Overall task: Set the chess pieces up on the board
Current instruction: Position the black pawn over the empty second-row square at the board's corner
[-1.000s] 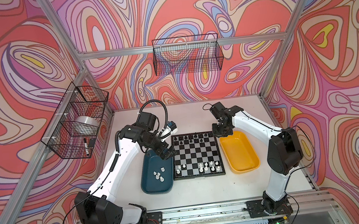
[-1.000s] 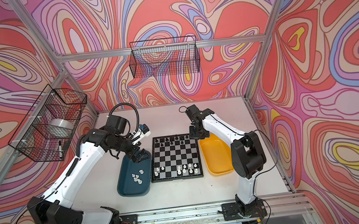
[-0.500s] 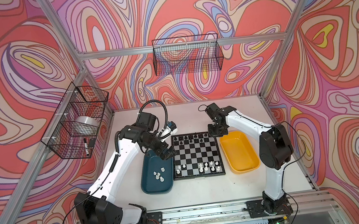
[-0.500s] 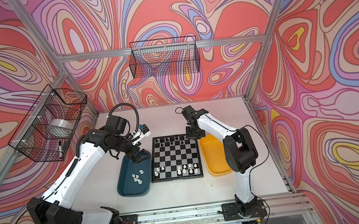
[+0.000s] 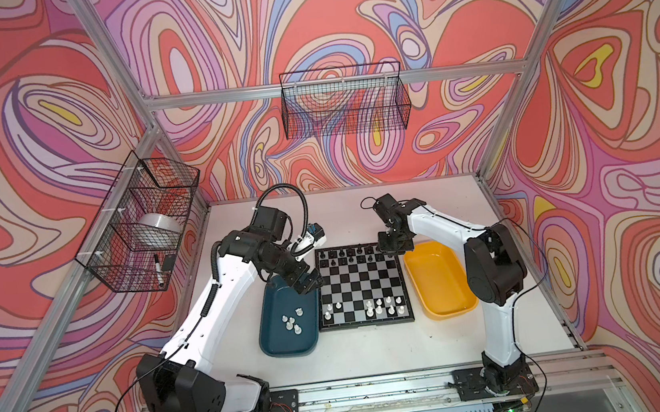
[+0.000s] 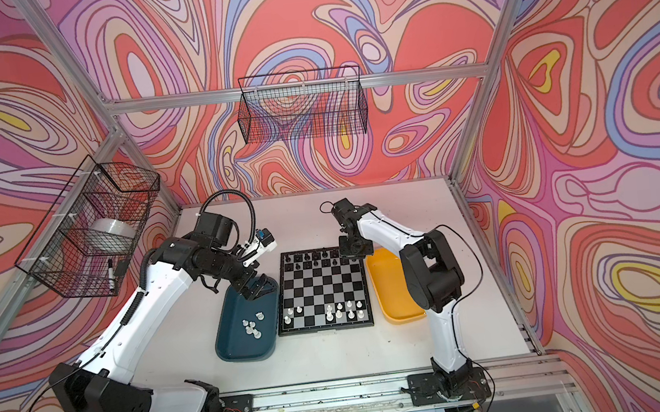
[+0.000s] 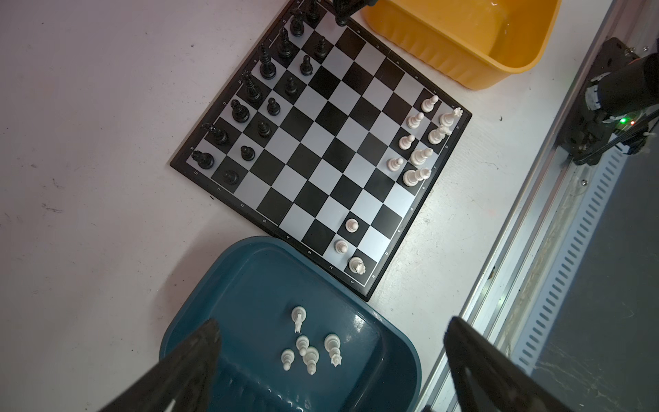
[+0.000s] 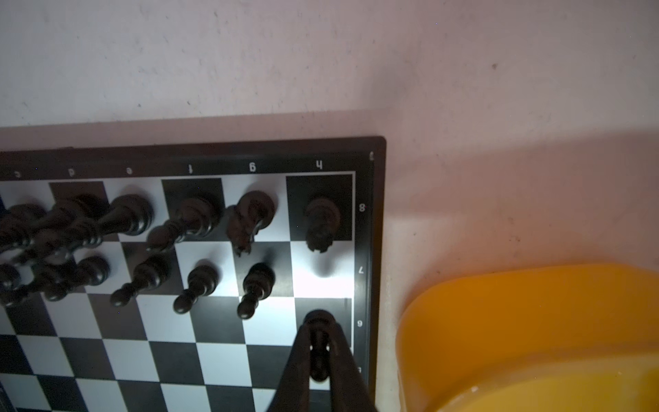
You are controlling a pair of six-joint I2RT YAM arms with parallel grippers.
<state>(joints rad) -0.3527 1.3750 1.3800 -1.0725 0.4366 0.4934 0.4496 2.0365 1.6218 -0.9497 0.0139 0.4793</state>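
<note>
While the left arm has not stirred, the right arm has swung leftward over the last second. The right gripper (image 8: 318,342), which hung above the upper end of the yellow tray (image 5: 439,287), now stands over the upper right corner of the board (image 5: 361,285) in both top views. It is closed narrowly on a black pawn (image 8: 319,318), seen between its fingers in the right wrist view, over the rightmost column of squares.

Just past the pawn, toward the top of that frame, lies a bright empty square (image 8: 322,285) in the pawn row. Seven other black pawns stand in line to its left, with a full back row beyond them. That gap looks like the pawn's place, so the carry seems nearly done: a short advance and a descent remain before release. The yellow tray shows no pieces, which suggests this is the last black one to be placed.

The left gripper (image 5: 308,281) hangs wide open and empty over the upper end of the teal tray (image 5: 288,343), at the left edge of the board. Five white pieces (image 7: 311,356) lie in that tray, at lower centre of the left wrist view. Eleven more stand in the board's lower rows in the top views — so the white side looks like the work left.
</note>
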